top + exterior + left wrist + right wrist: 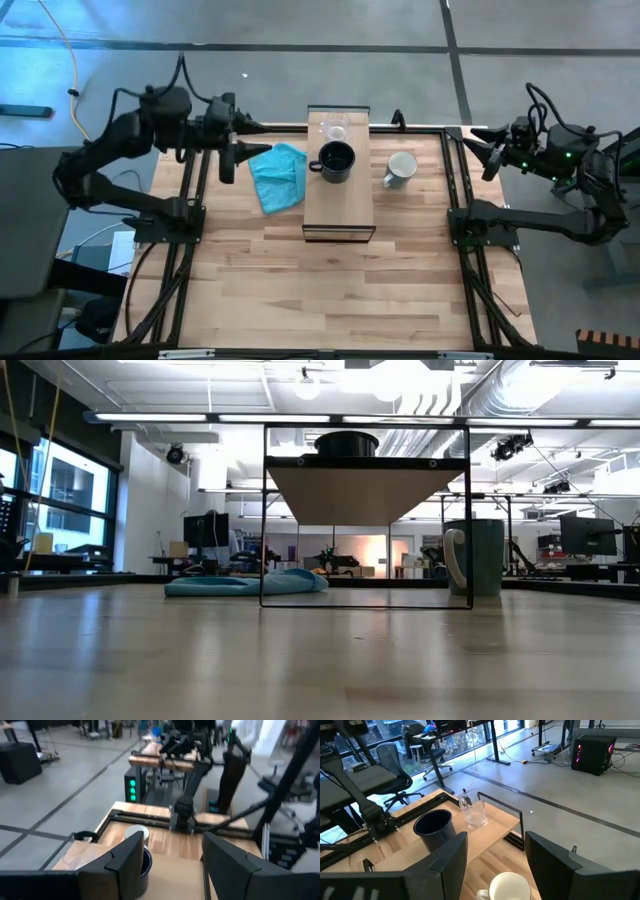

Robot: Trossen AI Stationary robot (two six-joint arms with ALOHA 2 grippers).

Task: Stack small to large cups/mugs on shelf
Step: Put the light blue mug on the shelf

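The high view looks straight down on the whole table [330,290]. The low view faces level across it. Both wrist views share the shelf [492,827].

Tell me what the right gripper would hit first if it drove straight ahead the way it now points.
Probably the white mug: it sits on the table just ahead of the open right gripper. The black mug and glass cup stand farther on, atop the shelf. Depth is uncertain.
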